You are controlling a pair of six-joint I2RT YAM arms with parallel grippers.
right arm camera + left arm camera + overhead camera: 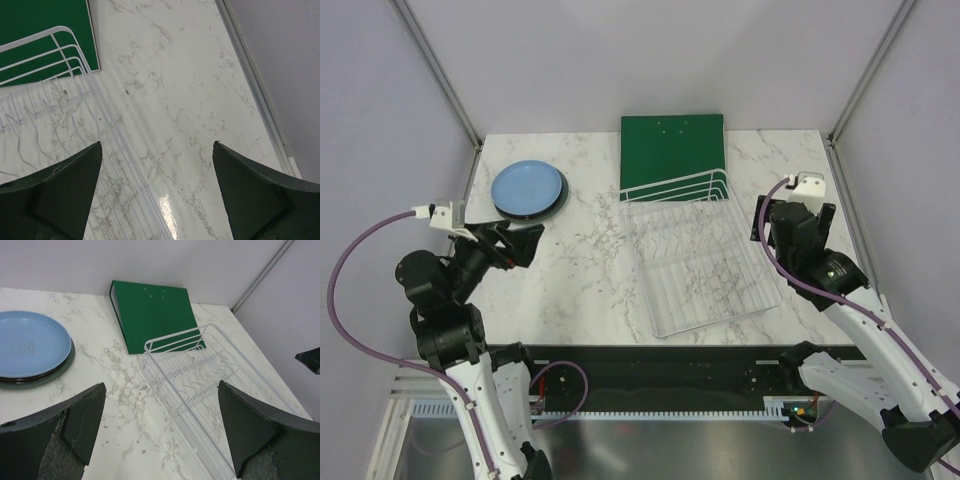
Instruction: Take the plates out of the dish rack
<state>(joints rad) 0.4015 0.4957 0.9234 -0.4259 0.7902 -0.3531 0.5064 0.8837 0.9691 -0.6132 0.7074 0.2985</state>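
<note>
Top view: the dish rack [700,255] sits right of centre on the marble table [580,285], its raised rail end touching or overlapping the near edge of a flat green board [673,145]. The plates [527,190] are stacked on the table at far left, well apart from the rack, with the blue plate [525,187] on top and a dark rim showing under it. The left gripper [530,240] hangs just near of the stack with its fingers spread and holds nothing. The right arm is right of the rack; its fingers can't be made out here.

Left wrist: the left gripper [161,386] has its fingers wide apart, nothing between them. The blue plate [30,345] lies on a dark-rimmed plate, with a grey-green rim at the bottom. Rack [195,375] and board [155,315] lie ahead.

Right wrist: the right gripper [156,147] is spread wide and holds nothing, over bare table beside the rack's right edge [60,115]. A board corner [45,25] shows at upper left.
</note>
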